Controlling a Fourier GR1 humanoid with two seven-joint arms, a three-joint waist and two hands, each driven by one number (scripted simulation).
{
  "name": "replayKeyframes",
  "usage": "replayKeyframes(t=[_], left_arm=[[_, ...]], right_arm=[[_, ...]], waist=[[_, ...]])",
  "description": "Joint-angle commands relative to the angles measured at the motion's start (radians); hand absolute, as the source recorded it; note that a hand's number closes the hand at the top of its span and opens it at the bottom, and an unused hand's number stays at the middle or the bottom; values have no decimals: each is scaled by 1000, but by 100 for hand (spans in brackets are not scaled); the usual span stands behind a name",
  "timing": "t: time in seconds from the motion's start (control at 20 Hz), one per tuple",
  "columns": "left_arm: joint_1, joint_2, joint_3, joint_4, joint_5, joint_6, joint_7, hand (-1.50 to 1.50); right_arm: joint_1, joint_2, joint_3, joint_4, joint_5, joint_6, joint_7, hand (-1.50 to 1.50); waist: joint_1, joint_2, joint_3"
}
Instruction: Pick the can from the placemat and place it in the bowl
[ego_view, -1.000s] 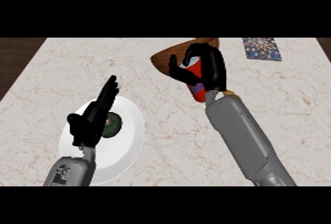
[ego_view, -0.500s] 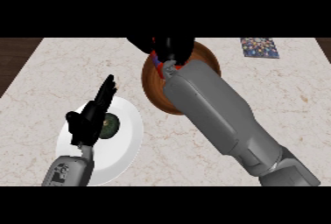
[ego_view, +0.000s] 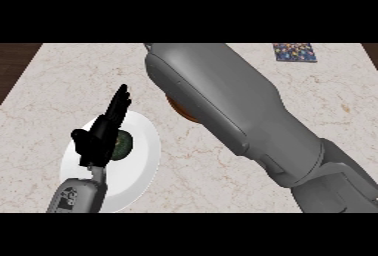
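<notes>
over the brown bowl (ego_view: 181, 111) the right forearm (ego_view: 221, 105) hides right hand and can alike, so i cannot tell its grip; left hand (ego_view: 92, 142) straight-fingered, empty; white plate (ego_view: 142, 145) lacks the can.

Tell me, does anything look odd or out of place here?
Nothing looks spilled or broken. The right forearm fills the middle, hiding what lies beneath; only a brown sliver peeks out. The left hand rests open over a white plate.

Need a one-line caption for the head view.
Right forearm crosses the counter, its robot hand unseen; open left robot hand rests above a white plate.
</notes>
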Motion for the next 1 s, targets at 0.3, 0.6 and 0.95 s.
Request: replayKeyframes(t=[0.3, 0.6, 0.95], left_arm=[[3, 5, 9, -47, -9, 14, 34, 0], [63, 12, 19, -66, 9, -5, -2, 0], [64, 16, 27, -89, 7, -5, 31, 0]], right_arm=[[-57, -6, -16, 244, 86, 148, 111, 150], [61, -100, -59, 287, 83, 111, 2, 150], [233, -126, -66, 249, 130, 47, -52, 150]], waist=[[-28, 4, 2], [-32, 5, 3], [-40, 1, 4]])
